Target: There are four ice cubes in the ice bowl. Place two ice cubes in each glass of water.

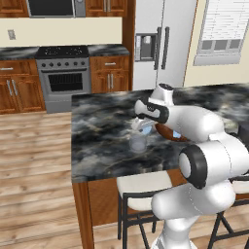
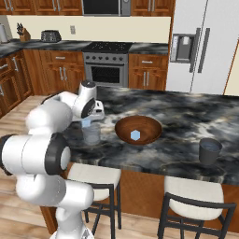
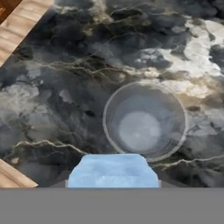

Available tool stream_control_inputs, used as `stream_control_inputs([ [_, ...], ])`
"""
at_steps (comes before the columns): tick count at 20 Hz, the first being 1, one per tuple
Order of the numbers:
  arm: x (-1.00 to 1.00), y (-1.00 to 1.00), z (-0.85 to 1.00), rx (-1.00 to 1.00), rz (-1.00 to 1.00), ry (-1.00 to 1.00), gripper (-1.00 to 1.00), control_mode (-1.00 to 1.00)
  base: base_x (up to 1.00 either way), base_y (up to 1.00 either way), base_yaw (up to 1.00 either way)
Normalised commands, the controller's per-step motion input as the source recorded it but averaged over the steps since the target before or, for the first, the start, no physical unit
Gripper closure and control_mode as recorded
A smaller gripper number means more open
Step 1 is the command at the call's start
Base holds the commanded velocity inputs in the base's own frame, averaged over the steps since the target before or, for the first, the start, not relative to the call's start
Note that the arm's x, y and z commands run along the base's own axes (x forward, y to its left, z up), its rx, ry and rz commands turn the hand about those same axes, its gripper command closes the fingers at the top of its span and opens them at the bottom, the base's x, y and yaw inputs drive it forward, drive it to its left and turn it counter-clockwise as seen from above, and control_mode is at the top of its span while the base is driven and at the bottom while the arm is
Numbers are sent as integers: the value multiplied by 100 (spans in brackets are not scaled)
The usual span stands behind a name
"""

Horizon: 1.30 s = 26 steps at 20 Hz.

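The ice cube (image 3: 113, 170) sits between the jaws, a pale blue block at the bottom of the hand view, so the jaws are partly closed and holding it. In the right base view the cube (image 2: 87, 123) hangs just above the near glass (image 2: 91, 134), and in the hand view the rim of this glass (image 3: 145, 121) lies a little ahead of the cube, not exactly under it. I judge the cube is light, stiff and very slippery, so the grip should stay on two flat opposite faces with steady pressure. The glass looks fragile and easy to tip, so nothing should knock its rim.

One more cube (image 2: 135, 135) lies in the wooden bowl (image 2: 138, 130), just beside the near glass. The second glass (image 2: 209, 151) stands well apart on the right of the counter (image 2: 186, 116); I cannot tell whether it has ice inside.

The arm (image 1: 194, 121) reaches forward over the counter edge, with the wrist bent so the gripper (image 1: 144, 127) points down at the glass. The next move probably needs a small shift to centre the cube over the opening.
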Motion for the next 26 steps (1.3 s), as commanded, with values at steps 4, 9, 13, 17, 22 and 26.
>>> stream_control_inputs([
  [4, 48, 0, -13, 0, 0, 11, 100, -100, 0, 0, 0],
  [9, 33, 0, -30, 0, 0, 12, 100, -100, 0, 0, 0],
  [13, 28, 0, -38, -1, 0, 11, 100, -100, 0, 0, 0],
  [17, 24, 0, -40, -2, 0, 10, 100, -100, 0, 0, 0],
  [22, 23, 15, -37, -4, 0, 8, 100, -100, 0, 0, 0],
  [26, 29, 37, -24, -6, -2, 2, 100, -100, 0, 0, 0],
])
